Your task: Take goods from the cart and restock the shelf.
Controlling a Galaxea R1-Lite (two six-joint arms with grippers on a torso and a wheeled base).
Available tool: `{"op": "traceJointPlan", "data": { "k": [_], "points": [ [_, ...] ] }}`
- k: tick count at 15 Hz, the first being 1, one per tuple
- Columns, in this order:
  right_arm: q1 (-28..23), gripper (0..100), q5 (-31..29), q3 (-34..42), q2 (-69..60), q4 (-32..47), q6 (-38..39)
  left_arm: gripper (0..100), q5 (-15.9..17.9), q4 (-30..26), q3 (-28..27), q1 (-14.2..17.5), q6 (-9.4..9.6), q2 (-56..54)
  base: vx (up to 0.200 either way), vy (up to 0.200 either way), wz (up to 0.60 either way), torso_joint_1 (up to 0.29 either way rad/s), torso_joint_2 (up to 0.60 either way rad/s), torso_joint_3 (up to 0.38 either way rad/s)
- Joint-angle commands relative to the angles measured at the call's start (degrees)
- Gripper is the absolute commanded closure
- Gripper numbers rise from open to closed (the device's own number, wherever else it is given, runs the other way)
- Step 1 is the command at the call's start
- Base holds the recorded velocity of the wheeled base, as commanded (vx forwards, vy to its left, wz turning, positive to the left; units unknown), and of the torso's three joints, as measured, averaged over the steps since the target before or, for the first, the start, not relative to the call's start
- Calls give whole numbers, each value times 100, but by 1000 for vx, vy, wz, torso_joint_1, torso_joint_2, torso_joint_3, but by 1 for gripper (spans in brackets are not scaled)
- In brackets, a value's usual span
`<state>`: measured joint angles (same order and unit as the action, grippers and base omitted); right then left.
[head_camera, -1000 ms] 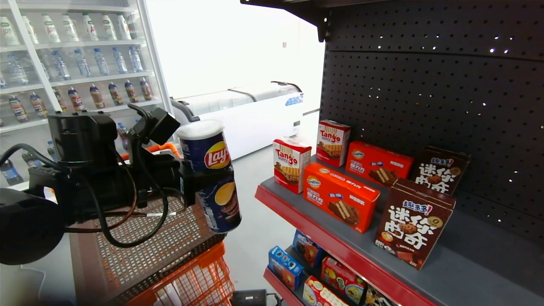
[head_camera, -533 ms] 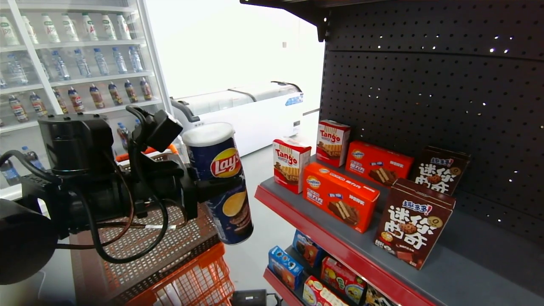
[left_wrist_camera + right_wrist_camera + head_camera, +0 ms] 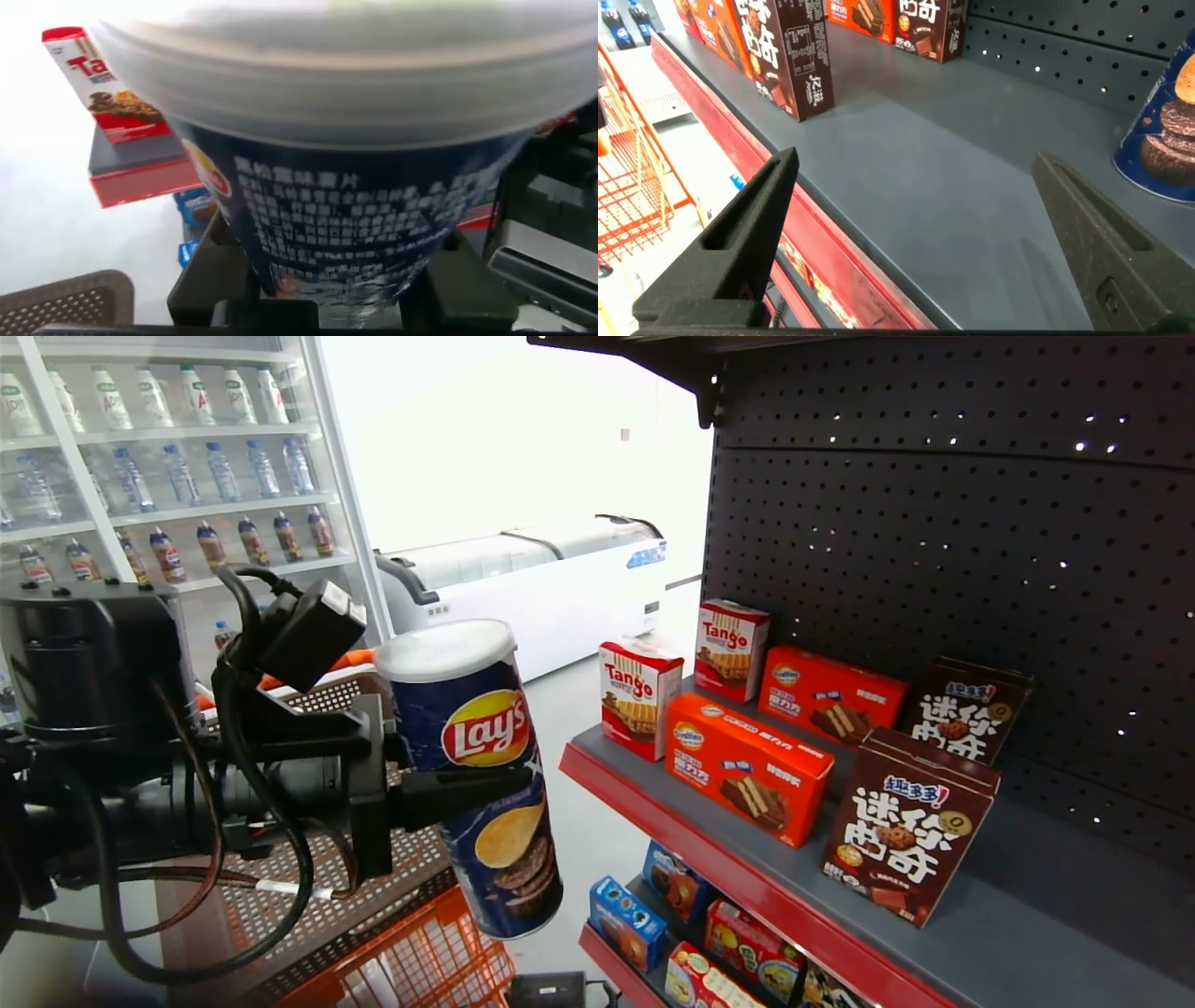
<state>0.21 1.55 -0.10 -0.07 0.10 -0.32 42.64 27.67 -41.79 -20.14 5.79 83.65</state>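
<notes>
My left gripper (image 3: 471,786) is clamped round the middle of the can (image 3: 485,733), one black finger (image 3: 467,784) across its front just under the logo. The can is in the air left of the shelf (image 3: 747,887) and apart from its red edge. It is lid up and a little tilted, with its base nearer the shelf than its top. The orange wire cart (image 3: 420,961) sits below the can, left of the shelf and lower than its top board.

From the left wrist I look down on the pale lid (image 3: 346,56) and the printed back of the can, with a finger on each side at its middle. The head view gives the front label and how the can stands against the shelf.

On the shelf's grey board I count six boxes in three pairs. There are two wafer boxes (image 3: 639,695) at the left end, two orange boxes (image 3: 747,779) in the middle and two brown boxes (image 3: 906,826) further right. In each pair one box stands nearer the pegboard back and one nearer the red edge.

My right gripper (image 3: 915,233) hovers over bare board at the shelf's right part, its jaws spread wide and holding nothing. Its wrist view brings in one blue can (image 3: 1167,140) standing on the board near the pegboard, past the brown boxes.
</notes>
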Motion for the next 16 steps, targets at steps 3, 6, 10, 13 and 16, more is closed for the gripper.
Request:
{"op": "traceJointPlan", "data": {
  "k": [3,6,10,13,16],
  "points": [
    [-3,0,3,1,7,-1,-3,100,-2,-16,57,-210,1,-165,0,0,0,0,0,0],
    [6,0,3,1,7,-1,-3,100,-2,-16,48,-219,1,-174,0,0,0,0,0,0],
    [6,0,3,1,7,-1,-3,100,60,-16,57,-236,1,-191,0,0,0,0,0,0],
    [6,0,3,1,7,-1,-3,100,104,-7,57,-227,1,-200,0,0,-400,-2,0,2],
    [6,0,3,1,7,-1,-3,100,104,-7,66,-271,1,-218,0,0,-600,-6,4,2]
  ]
}}
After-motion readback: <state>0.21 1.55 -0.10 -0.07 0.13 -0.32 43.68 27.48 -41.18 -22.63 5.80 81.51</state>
